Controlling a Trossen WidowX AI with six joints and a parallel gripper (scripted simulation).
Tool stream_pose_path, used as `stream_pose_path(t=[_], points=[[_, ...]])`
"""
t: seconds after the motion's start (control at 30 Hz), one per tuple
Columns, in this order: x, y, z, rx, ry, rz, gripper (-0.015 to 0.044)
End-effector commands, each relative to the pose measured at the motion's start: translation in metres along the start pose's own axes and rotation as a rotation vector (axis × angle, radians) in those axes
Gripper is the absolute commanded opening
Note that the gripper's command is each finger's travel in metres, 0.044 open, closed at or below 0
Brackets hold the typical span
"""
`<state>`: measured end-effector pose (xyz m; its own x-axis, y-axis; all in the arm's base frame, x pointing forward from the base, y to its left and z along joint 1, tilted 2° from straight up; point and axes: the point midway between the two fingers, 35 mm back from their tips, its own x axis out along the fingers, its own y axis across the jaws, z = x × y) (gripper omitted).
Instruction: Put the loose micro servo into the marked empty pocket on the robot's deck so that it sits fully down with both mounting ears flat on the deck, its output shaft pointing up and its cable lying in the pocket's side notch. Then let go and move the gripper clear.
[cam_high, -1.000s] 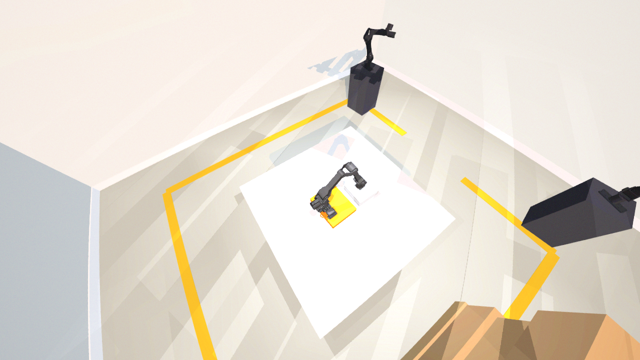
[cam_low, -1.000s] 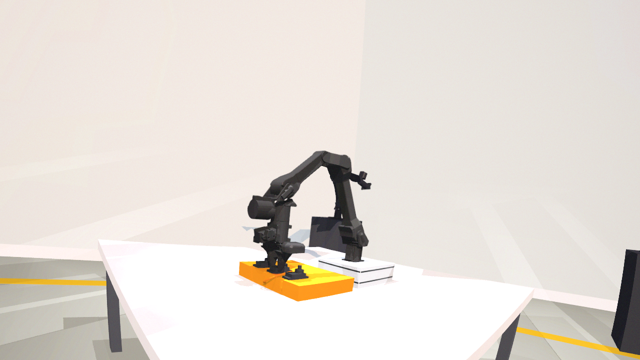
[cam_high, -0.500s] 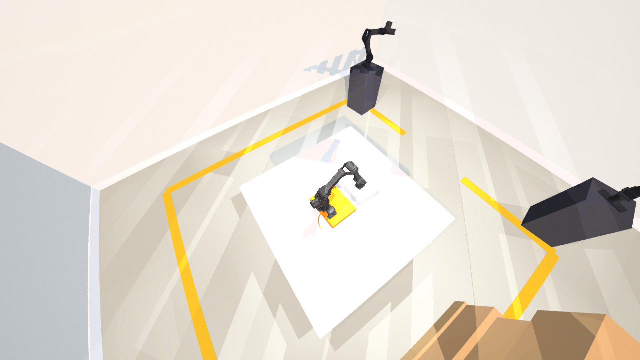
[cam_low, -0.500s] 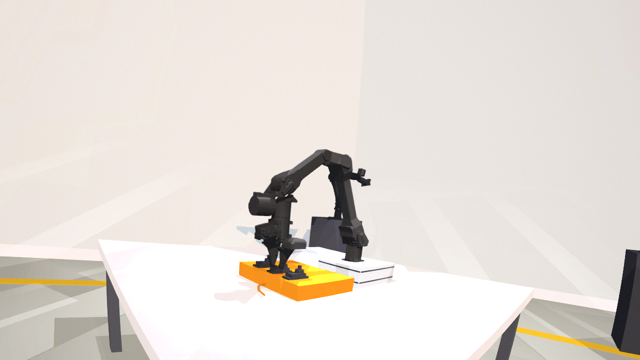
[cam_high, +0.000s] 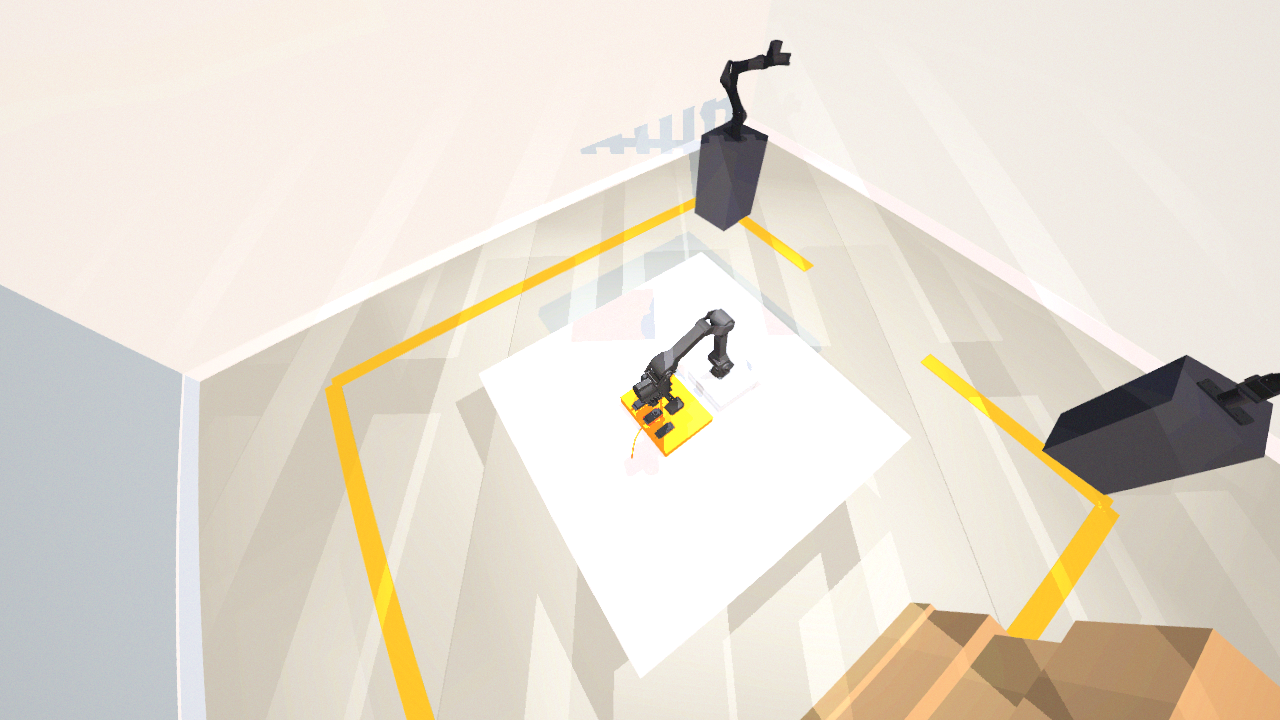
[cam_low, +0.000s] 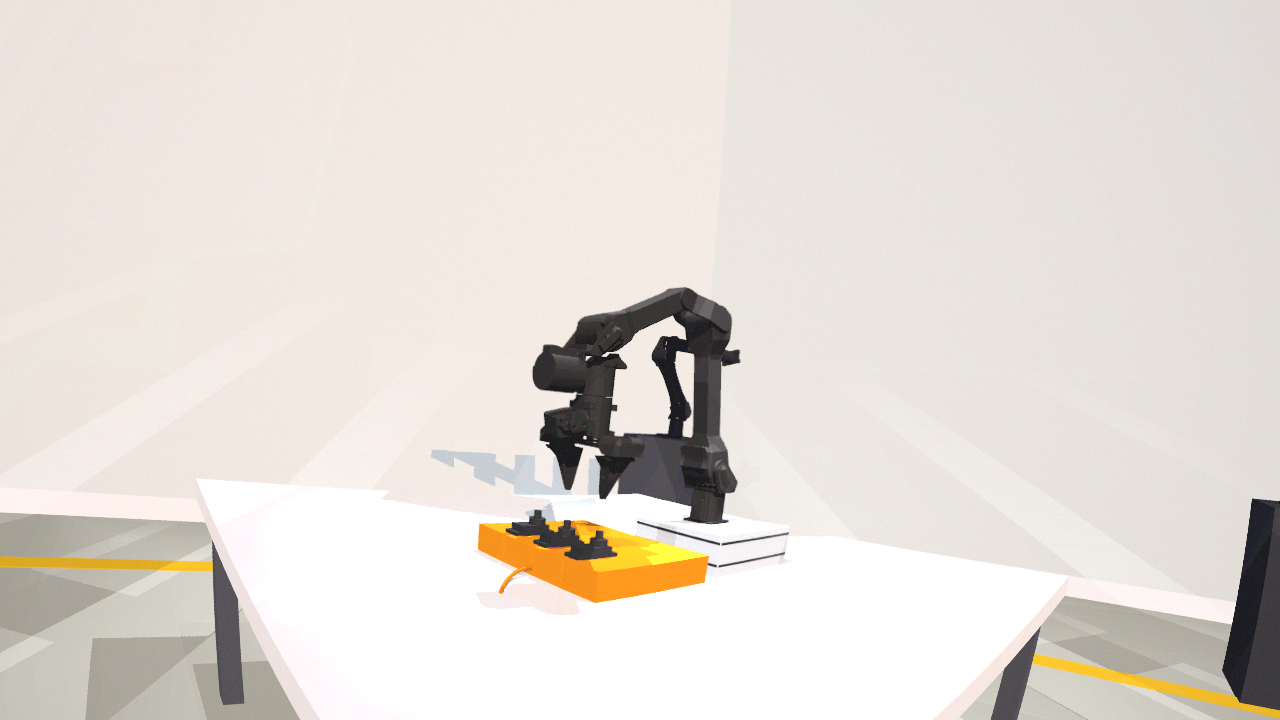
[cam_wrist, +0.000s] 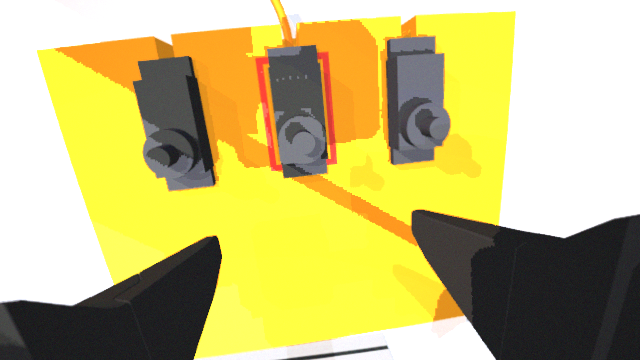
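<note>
The orange deck (cam_wrist: 310, 250) (cam_low: 626, 577) (cam_high: 687, 428) carries three dark micro servos in a row. The middle servo (cam_wrist: 298, 115) (cam_low: 556, 535) sits in the pocket marked by a red outline (cam_wrist: 328, 100), shaft up. Its orange cable (cam_wrist: 280, 15) (cam_low: 510, 580) (cam_high: 632, 440) leaves over the deck's far edge in the wrist view. Whether its ears lie flat I cannot tell. The other two servos (cam_wrist: 172, 122) (cam_wrist: 415, 115) sit to its left and right. My gripper (cam_wrist: 317, 233) (cam_low: 588, 488) (cam_high: 651, 394) is open and empty, hanging clear above the deck.
The arm's white base plate (cam_low: 751, 541) (cam_high: 735, 389) stands beside the deck on the white table (cam_low: 805, 644). Dark pedestals (cam_high: 729, 179) (cam_high: 1163, 429) with other arms stand on the floor. Cardboard boxes (cam_high: 1029, 671) are at the front right.
</note>
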<state>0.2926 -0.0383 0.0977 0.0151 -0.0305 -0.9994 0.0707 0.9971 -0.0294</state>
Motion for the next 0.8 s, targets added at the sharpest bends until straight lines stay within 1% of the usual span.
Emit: stream_pose_path(t=[0.0, 0.07, 0.27, 0.37, 0.5, 0.77], points=[[-0.021, 0.0, -0.042, -0.002, 0.003, 0.001, 0.044], [-0.024, 0.0, -0.05, -0.002, 0.004, 0.001, 0.044], [-0.026, 0.0, -0.05, -0.002, 0.004, 0.001, 0.044], [-0.041, 0.0, -0.048, -0.001, -0.001, 0.0, 0.044], [-0.073, 0.0, -0.049, 0.001, -0.01, 0.0, 0.044], [-0.075, 0.0, -0.049, 0.001, -0.01, 0.0, 0.044]])
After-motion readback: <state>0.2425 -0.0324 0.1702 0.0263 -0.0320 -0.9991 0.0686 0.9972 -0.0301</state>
